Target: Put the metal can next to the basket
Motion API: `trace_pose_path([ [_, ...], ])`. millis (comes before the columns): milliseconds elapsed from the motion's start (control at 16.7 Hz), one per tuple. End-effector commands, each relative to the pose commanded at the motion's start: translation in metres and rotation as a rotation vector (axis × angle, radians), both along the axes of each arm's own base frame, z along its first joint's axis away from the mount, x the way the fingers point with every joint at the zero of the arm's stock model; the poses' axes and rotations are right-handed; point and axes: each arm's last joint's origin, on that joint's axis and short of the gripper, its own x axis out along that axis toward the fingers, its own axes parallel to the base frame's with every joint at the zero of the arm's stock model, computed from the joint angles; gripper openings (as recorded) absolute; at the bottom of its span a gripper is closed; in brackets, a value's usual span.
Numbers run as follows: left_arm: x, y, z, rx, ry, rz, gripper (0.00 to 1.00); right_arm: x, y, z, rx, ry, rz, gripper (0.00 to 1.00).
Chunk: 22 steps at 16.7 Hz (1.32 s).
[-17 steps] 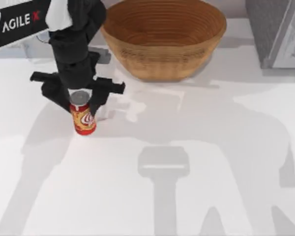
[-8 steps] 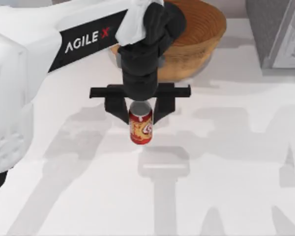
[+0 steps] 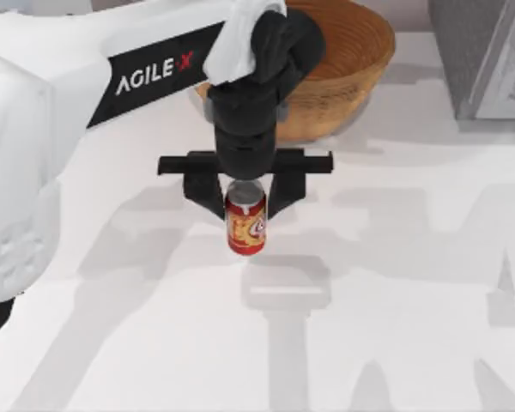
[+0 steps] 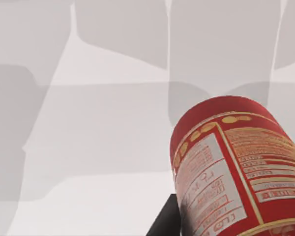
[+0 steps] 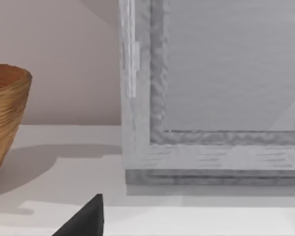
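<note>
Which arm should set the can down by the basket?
Left. Its hand already grips the can upright, just in front of the basket. The right arm is off near the grey box.

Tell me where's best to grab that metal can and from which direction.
Grip the metal can across its round side wall just below the silver top, coming down from above: it's upright, as the left gripper holds it now, in front of the basket.
</note>
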Motion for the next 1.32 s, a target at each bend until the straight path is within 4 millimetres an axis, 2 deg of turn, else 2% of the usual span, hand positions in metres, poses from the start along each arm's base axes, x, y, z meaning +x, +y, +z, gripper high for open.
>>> trace_pose_path([
  [240,0.0001,-0.0003,-0.0009,-0.001,-0.004,0.000,0.00,0.0000,0.0000,0.0000,0.000,0.000,0.000,1.00],
  [1020,0.0001,-0.0003,-0.0009,-0.001,-0.004,0.000,0.98,0.0000,0.0000,0.0000,0.000,0.000,0.000,1.00],
  [1320,0.0001,-0.0003,-0.0009,-0.001,-0.004,0.000,1.00,0.0000,0.0000,0.0000,0.000,0.000,0.000,1.00],
])
